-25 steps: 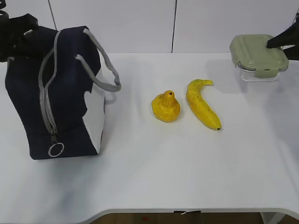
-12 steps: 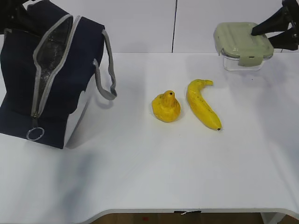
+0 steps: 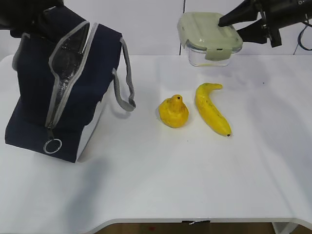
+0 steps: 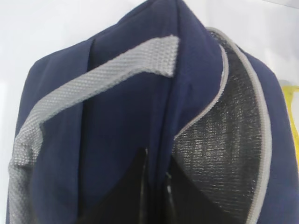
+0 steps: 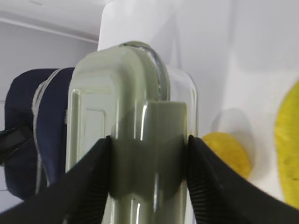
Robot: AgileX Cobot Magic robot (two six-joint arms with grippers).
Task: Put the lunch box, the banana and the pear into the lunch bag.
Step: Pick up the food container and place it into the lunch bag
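The navy lunch bag (image 3: 44, 97) stands tilted at the left, its zipper open and the foil lining (image 4: 224, 140) showing. My left gripper (image 4: 156, 186) is shut on the bag's top edge beside the opening and holds it up. My right gripper (image 5: 148, 154) is shut on the lunch box (image 3: 208, 36), clamped on its sage-green lid latch, and holds it in the air above the far table, right of the bag. The pear (image 3: 173, 111) and the banana (image 3: 210, 108) lie side by side on the table's middle, below the box.
The white table (image 3: 161, 180) spreads toward its front edge. A white wall panel stands behind. A grey strap handle (image 3: 125, 78) hangs off the bag's right side. A silver ring pull (image 3: 52, 146) hangs at the bag's lower front.
My right gripper has carried the lunch box left and higher, toward the bag. The bag has been lifted and tilted, its mouth opened wider, and it shifted a little to the right.
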